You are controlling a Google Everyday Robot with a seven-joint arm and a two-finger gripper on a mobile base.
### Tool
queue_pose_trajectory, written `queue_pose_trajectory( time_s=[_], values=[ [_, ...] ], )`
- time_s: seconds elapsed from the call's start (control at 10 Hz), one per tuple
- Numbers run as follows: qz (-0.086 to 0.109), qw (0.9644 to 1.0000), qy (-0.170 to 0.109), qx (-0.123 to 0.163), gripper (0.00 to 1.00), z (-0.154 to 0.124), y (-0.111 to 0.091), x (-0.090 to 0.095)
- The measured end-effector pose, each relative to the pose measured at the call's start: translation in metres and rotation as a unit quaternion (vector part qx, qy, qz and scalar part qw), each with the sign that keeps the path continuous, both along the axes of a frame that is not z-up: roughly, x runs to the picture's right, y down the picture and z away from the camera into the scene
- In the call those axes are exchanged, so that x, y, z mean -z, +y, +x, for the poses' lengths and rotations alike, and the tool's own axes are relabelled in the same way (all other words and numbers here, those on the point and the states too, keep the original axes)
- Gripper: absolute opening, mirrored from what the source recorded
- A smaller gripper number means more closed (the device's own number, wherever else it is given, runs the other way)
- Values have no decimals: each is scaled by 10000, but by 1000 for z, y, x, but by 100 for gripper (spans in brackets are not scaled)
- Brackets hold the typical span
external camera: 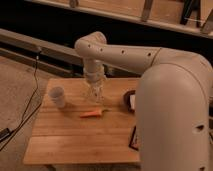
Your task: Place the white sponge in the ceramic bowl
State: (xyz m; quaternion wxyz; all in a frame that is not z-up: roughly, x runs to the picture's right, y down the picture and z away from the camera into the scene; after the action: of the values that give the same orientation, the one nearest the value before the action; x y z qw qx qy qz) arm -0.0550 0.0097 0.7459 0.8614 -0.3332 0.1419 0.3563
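One arm reaches across my view from the big white robot body filling the right side of the frame, bending at the upper centre and dropping straight down to the gripper, which hangs well above the back middle of the wooden table. I cannot tell how its pincer stands, but nothing sits in it.

Left of the gripper, near the table's upper-left corner, a white cup stands upright, well apart from the rest. Below the gripper, toward the centre of the tabletop, an orange carrot lies on its side, its tip pointing left.

At the right edge of the visible table, the ceramic bowl peeks out dark behind the robot's body, with the white sponge showing as a pale patch in or against it; I cannot say which. Lower right, a dark flat packet lies partly hidden by the body.
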Motion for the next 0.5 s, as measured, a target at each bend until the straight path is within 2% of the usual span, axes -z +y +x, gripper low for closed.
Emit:
queue_pose_trajectory(
  time_s=[0.5],
  values=[
    [2, 10000, 3, 10, 80, 0, 0, 0]
  ],
)
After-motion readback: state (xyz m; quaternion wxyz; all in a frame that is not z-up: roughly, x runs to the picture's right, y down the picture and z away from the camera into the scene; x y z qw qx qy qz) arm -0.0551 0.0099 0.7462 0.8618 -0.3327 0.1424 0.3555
